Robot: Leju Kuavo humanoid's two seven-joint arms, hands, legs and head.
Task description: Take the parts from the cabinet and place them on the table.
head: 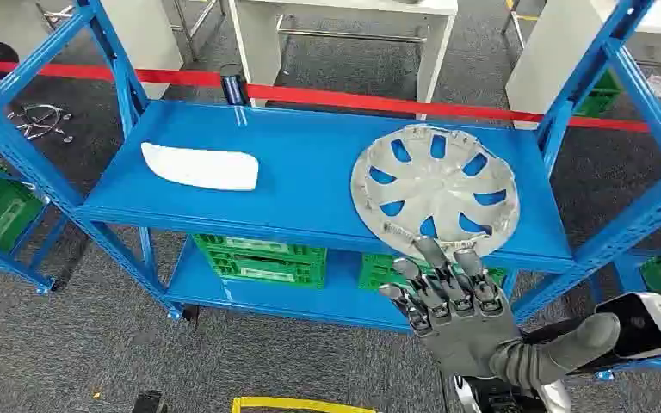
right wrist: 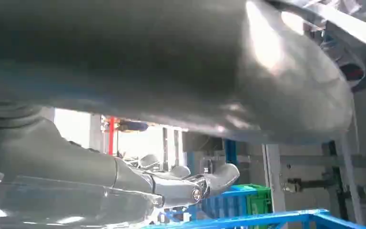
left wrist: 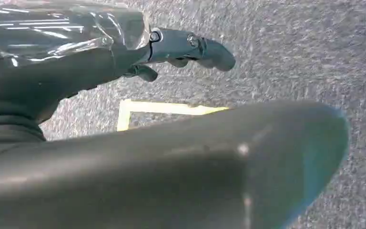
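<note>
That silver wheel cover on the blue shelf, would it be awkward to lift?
Probably. The wheel cover lies flat and wide, so the right hand likely must catch its rim. It looks thin, likely light and slightly flexible. Its face may be slippery.

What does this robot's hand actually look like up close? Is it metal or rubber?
I cannot tell the material. The right hand has a grey palm cover, a thick grey thumb and darker segmented fingers with silvery tips. The left hand shows a glossy clear casing and small round screws.
</note>
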